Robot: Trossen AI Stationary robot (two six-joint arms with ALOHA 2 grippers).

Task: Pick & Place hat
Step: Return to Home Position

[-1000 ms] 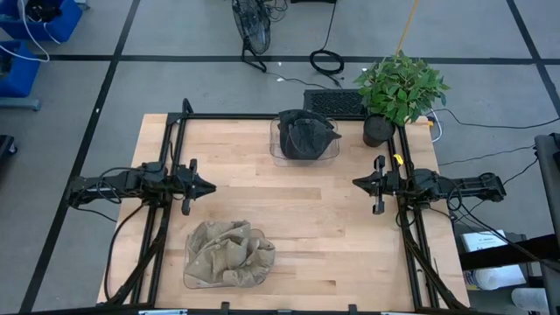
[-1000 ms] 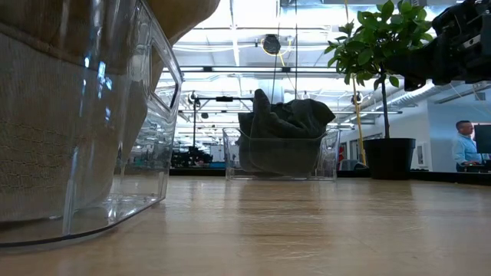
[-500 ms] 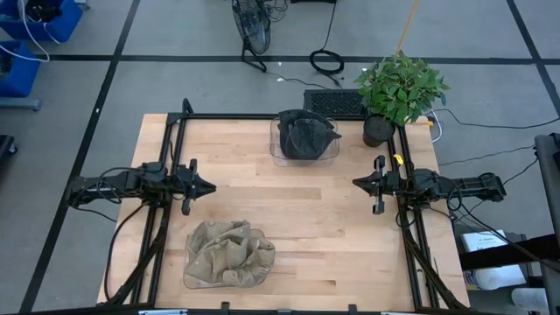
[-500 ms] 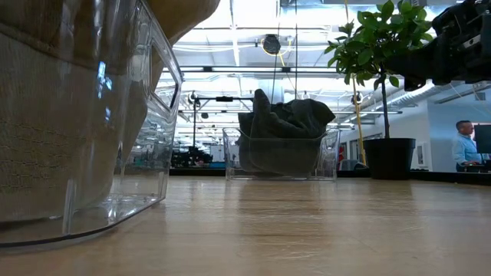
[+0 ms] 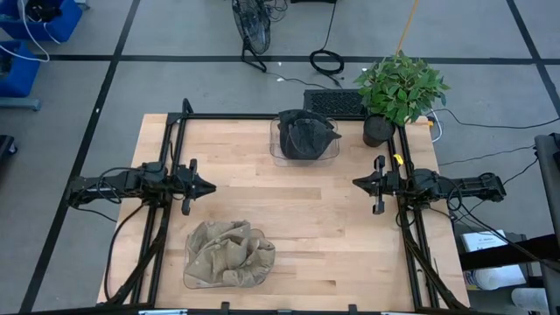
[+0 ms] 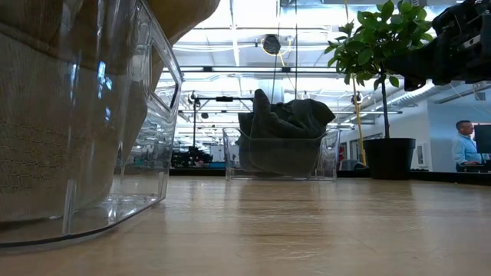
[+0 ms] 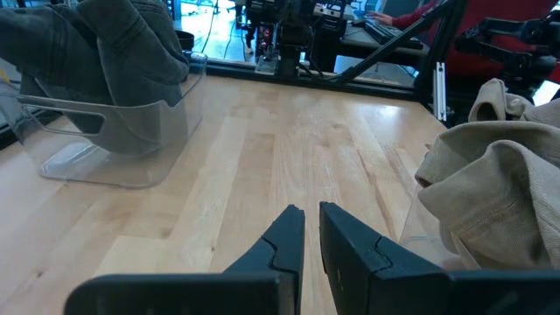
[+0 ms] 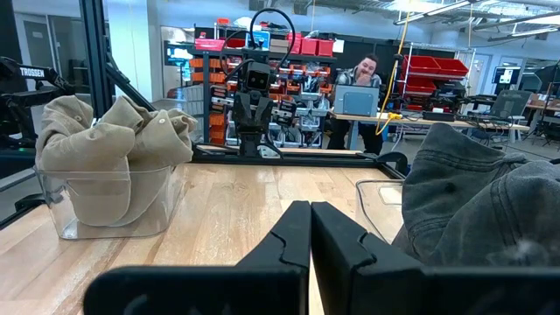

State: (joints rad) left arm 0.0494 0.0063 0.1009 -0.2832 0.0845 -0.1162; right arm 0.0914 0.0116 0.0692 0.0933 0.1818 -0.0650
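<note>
Crumpled tan cloth cap [image 5: 229, 255] fills the near clear plastic bin [image 6: 115, 153]. Dark gray cap [image 5: 306, 136] is bunched in the far clear bin [image 5: 331, 155]. Left gripper [image 5: 210, 186] and right gripper [image 5: 356, 183] are level at the table's sides, fingers nearly together, empty.

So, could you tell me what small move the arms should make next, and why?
Probably just a pause at home: the tan fabric cap fills the near clear plastic bin, the dark gray cap sits in the far clear bin, and the left gripper, slightly open, and right gripper, shut, are empty at the wooden table sides.
</note>
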